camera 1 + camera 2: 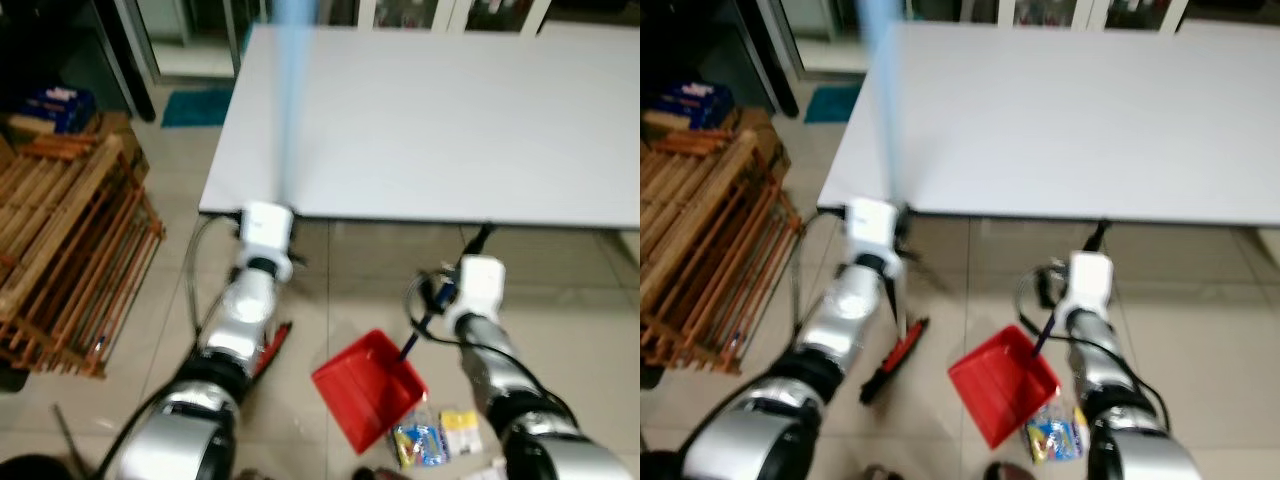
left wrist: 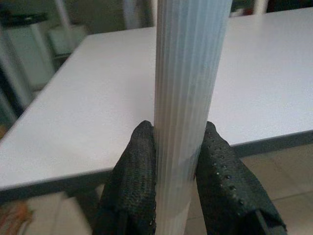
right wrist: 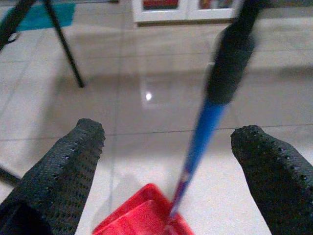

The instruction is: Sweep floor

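Clearly clamped: left gripper (image 2: pixel 178 171) on pale broom handle (image 2: pixel 188 98). Right gripper (image 3: pixel 168 161) splayed, straddling, not holding, red dustpan's (image 1: pixel 368 390) blue handle (image 3: pixel 198 144): tipping risk.

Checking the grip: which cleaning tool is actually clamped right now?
The broom handle, squeezed by the left end effector; the red dustpan's handle stands free.

Floor (image 1: pixel 580 300): pale tiles.
Red dustpan (image 1: pixel 368 388): at 6 o'clock.
Packets (image 1: pixel 435 435): just beside dustpan, at 5 o'clock.
Broom head (image 1: pixel 895 360): at 7 o'clock.
Wooden rack (image 1: pixel 60 250): at 9 o'clock.
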`<state>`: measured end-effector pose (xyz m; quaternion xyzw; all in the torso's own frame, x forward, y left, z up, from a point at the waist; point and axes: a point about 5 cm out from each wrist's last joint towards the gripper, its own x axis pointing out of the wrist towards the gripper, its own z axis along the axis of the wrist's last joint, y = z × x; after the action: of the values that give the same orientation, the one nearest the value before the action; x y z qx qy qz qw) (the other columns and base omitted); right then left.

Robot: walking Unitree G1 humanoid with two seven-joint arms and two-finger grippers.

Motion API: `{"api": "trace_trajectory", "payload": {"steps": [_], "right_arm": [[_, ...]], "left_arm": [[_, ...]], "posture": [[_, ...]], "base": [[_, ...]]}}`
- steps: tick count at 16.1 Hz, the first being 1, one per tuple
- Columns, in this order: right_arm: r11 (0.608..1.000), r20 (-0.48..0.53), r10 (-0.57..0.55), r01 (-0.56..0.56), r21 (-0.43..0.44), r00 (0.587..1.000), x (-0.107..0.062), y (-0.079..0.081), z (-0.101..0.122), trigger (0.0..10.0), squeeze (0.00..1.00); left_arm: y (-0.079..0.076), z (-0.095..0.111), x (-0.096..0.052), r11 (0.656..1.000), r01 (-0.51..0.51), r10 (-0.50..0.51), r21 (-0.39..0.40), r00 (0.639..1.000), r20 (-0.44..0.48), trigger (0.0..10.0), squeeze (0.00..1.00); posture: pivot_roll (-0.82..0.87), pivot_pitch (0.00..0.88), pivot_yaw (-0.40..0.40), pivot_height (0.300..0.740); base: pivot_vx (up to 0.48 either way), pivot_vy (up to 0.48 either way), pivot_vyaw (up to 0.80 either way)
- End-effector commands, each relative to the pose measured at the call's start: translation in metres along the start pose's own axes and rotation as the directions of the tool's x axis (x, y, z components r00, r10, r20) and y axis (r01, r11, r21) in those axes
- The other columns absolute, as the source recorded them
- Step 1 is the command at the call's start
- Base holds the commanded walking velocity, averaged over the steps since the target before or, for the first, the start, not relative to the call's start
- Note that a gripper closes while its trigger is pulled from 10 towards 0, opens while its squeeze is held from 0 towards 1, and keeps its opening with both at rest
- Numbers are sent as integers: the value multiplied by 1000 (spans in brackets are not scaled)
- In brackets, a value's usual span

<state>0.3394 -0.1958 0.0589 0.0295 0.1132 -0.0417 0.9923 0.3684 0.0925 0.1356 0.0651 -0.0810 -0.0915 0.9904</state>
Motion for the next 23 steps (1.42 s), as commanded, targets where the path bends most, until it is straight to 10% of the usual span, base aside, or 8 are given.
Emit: {"api": "trace_trajectory", "payload": {"steps": [1, 17, 23], "right_arm": [[1000, 3, 12, -12, 17, 1000, 0, 7, 0, 10000, 0], [1000, -1, 13, -13, 15, 1000, -1, 5, -2, 10000, 0], [995, -105, -99, 96, -31, 990, -9, -19, -21, 10000, 0]], "left_arm": [[5, 10, 4, 1000, -16, 16, -10, 999, 42, 10000, 0], [-2, 10, 3, 1000, 26, -25, -15, 998, 54, 10000, 0], [-6, 9, 1, 999, 38, -37, -18, 998, 53, 10000, 0]], "posture": [[54, 171, -20, 740], [50, 169, -23, 740], [44, 167, -26, 740]], "base": [[319, 0, 0], [120, 0, 0], [0, 0, 0]]}}
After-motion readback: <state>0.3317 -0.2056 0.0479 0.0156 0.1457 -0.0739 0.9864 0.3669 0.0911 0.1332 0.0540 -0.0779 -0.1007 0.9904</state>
